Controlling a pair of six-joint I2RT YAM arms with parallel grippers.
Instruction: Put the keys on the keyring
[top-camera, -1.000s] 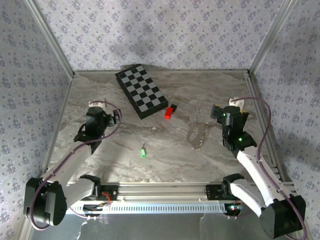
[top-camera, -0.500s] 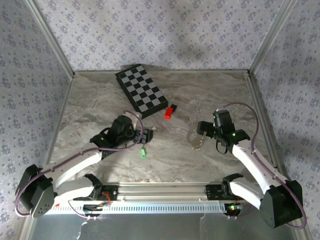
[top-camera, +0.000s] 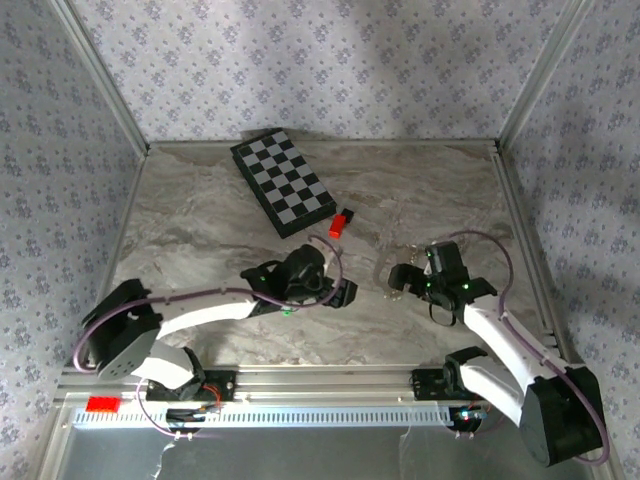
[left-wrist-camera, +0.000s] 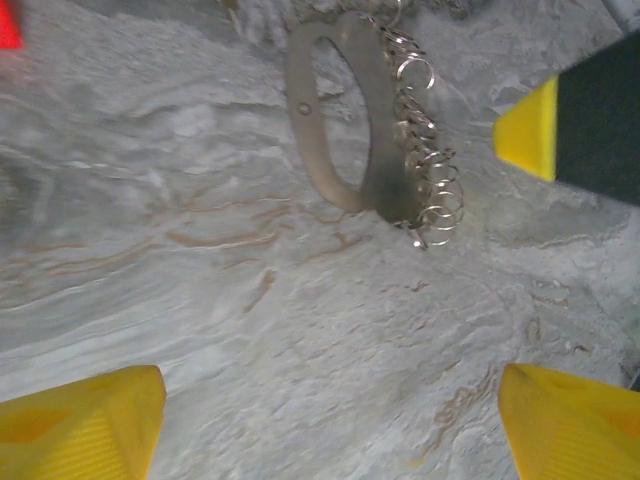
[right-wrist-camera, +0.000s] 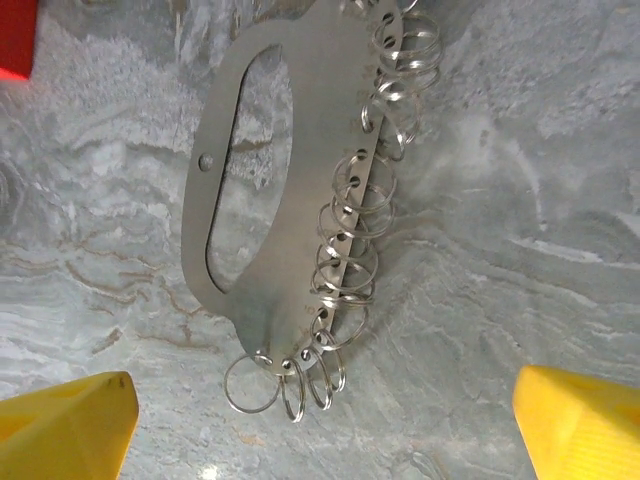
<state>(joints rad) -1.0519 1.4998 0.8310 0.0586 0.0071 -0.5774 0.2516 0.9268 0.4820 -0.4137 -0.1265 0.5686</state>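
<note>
The keyring (right-wrist-camera: 290, 170) is a flat silvery plate with a slot and several wire rings (right-wrist-camera: 350, 270) along one edge, lying on the marble table. My right gripper (right-wrist-camera: 325, 430) hovers just short of it, open, with nothing between its yellow fingertips (right-wrist-camera: 65, 430). From above, the right gripper (top-camera: 400, 278) covers part of the keyring (top-camera: 386, 272). My left gripper (left-wrist-camera: 330, 430) is open over bare marble, facing the keyring (left-wrist-camera: 335, 130) from a short distance. A speck of the green key (top-camera: 287, 311) peeks out beside the left arm, behind the left gripper (top-camera: 345, 293).
A folded checkerboard (top-camera: 283, 182) lies at the back, with a red-and-black block (top-camera: 340, 224) just in front of it. The block's red edge (right-wrist-camera: 15, 35) shows beside the keyring. A yellow-tipped finger of the right gripper (left-wrist-camera: 570, 125) appears in the left wrist view. Walls enclose the table.
The left arm has swung from the back left to the table's centre, passing over the green key. The right gripper has come in from the right onto the keyring.
</note>
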